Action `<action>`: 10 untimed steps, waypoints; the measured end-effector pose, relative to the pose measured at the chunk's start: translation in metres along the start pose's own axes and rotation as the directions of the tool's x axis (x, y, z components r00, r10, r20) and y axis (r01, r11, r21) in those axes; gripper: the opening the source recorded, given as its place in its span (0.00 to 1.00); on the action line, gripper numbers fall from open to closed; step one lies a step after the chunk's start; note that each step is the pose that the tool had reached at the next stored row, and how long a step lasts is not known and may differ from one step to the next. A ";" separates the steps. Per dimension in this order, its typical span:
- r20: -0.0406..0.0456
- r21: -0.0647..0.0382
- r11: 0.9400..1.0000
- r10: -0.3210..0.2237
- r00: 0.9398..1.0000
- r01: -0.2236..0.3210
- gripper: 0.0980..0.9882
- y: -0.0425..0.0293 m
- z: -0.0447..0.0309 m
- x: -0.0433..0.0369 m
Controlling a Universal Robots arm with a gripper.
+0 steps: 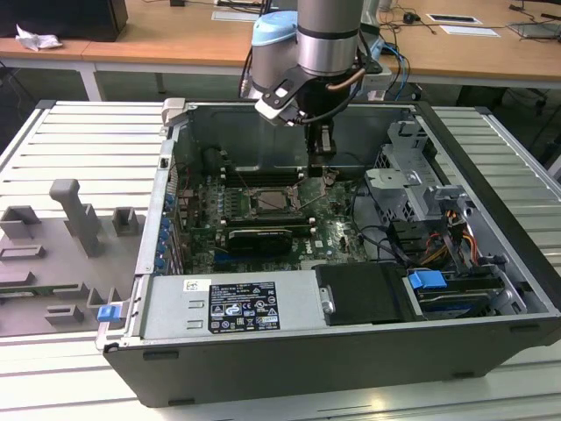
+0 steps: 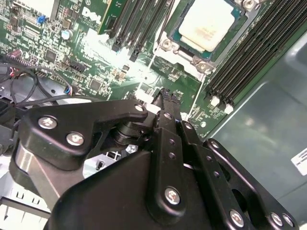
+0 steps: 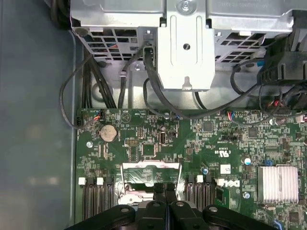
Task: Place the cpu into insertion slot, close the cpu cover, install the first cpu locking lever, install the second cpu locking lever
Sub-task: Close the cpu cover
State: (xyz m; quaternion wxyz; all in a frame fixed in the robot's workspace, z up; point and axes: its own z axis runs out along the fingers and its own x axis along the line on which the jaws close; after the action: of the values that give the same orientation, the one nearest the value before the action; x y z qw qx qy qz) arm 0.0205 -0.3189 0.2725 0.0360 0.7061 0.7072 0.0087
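The cpu, a pale silver square, lies flat in the insertion slot, whose metal rim frames it on the green board. In the exterior view the slot sits mid-board inside the open computer case. The cpu cover, a thin silvery frame, stands raised off the slot, and green board shows through its cut-out. My gripper hangs just to the exterior view's right of the slot. Its black fingers are pressed together in both wrist views, with the tips close against the cover's edge. Whether they touch it I cannot tell.
Long black memory slots flank the socket. A black graphics card lies in front of it. A metal drive cage and loose cables crowd the exterior view's right. A power supply fills the near edge. Grey fixture blocks stand outside the case.
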 end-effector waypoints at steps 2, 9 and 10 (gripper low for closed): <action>0.000 0.000 1.000 0.000 1.000 0.000 0.01 0.0036 0.0005 0.0000; 0.000 0.000 1.000 0.000 1.000 0.000 0.01 0.0116 0.0015 0.0000; 0.000 0.000 1.000 0.000 1.000 0.000 0.01 0.0138 0.0018 0.0000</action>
State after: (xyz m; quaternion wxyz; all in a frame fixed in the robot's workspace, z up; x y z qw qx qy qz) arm 0.0343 -0.3189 0.2716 0.0359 0.7061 0.7072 0.0086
